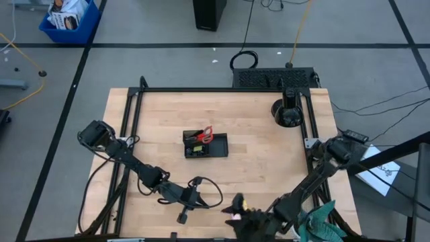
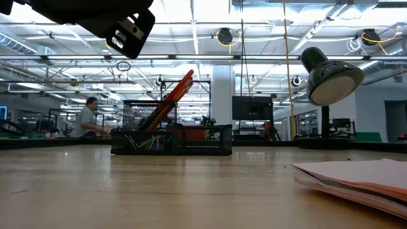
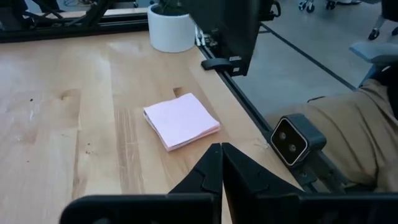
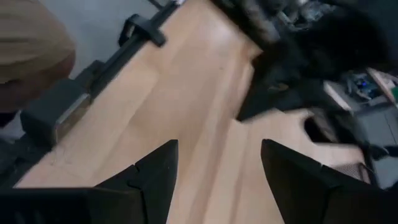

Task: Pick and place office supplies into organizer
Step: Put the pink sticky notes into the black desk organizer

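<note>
One sticky-note pad (image 3: 181, 120) | left hand (image 3: 221, 163) closed, empty | right hand (image 4: 219, 163) open | organizer (image 1: 206, 146) contents indistinct

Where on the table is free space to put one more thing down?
Bare wood lies between the organizer and the round black mount base, and left of the organizer toward the table's edge. The near edge is crowded: left gripper, right gripper, pink pad.

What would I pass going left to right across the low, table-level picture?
A person in the room behind, then the black mesh organizer with red-orange scissors handles sticking up, then the desk lamp, then the pink sticky-note pad.
</note>
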`<move>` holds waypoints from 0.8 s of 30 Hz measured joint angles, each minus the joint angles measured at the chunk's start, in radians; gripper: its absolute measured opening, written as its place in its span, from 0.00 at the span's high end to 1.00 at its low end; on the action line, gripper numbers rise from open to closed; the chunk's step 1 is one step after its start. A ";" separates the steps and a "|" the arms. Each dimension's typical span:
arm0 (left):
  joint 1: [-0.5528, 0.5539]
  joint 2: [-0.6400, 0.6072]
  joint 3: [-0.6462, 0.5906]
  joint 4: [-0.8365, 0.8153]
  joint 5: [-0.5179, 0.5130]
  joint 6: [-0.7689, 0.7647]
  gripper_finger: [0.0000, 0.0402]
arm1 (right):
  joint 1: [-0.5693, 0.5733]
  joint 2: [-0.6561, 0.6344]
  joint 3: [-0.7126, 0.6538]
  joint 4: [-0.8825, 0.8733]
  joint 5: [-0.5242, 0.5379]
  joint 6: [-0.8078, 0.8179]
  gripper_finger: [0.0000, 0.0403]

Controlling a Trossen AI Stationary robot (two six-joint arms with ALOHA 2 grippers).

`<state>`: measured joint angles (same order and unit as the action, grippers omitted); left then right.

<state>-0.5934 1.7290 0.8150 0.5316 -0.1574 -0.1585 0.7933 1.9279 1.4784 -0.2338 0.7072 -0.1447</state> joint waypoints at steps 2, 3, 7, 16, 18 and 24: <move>0.000 0.000 0.000 -0.010 0.000 0.001 0.96 | 0.000 0.063 0.063 -0.030 -0.003 -0.014 0.44; 0.000 0.000 0.000 -0.013 0.000 0.002 0.95 | 0.000 0.090 0.096 -0.072 -0.002 -0.013 0.44; 0.000 0.000 0.000 -0.025 0.000 -0.001 0.94 | 0.009 0.195 0.253 -0.300 0.003 0.098 0.44; 0.005 0.000 -0.001 -0.035 -0.036 -0.045 0.94 | 0.094 0.294 0.410 -0.562 0.026 0.401 0.44; 0.012 0.000 -0.001 -0.032 -0.063 -0.095 0.94 | 0.114 0.296 0.409 -0.587 0.025 0.462 0.44; 0.021 0.034 -0.001 -0.035 -0.051 -0.166 0.98 | 0.145 0.297 0.374 -0.586 0.022 0.541 0.44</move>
<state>-0.5728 1.7632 0.8143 0.4965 -0.2086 -0.3244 0.9380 2.2252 1.8527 -0.8199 0.7288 0.3967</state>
